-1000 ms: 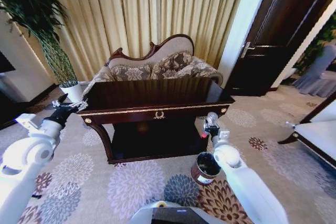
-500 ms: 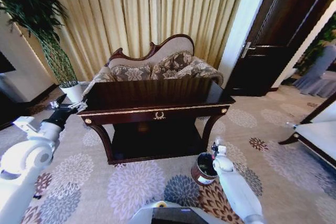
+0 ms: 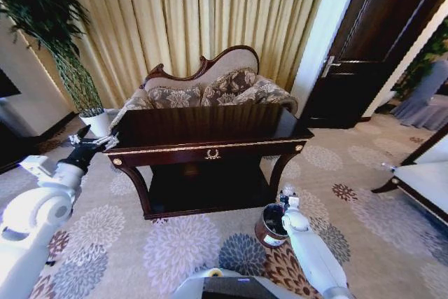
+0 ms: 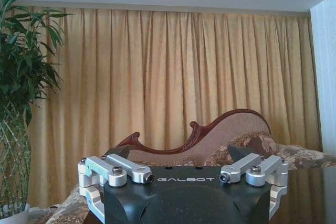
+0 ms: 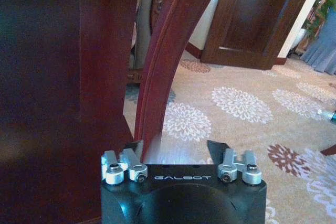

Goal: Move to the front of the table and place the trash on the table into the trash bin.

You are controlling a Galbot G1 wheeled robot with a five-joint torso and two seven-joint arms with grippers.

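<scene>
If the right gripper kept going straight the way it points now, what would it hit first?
Most likely the table's curved front leg. In the right wrist view, the open right gripper points at it just ahead, low beside the trash bin. Depth is uncertain; it might slip past onto carpet.

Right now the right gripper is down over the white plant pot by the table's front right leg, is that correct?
Not quite. In the head view the right gripper is down over the trash bin, not a plant pot, by the table's front right leg.
</scene>
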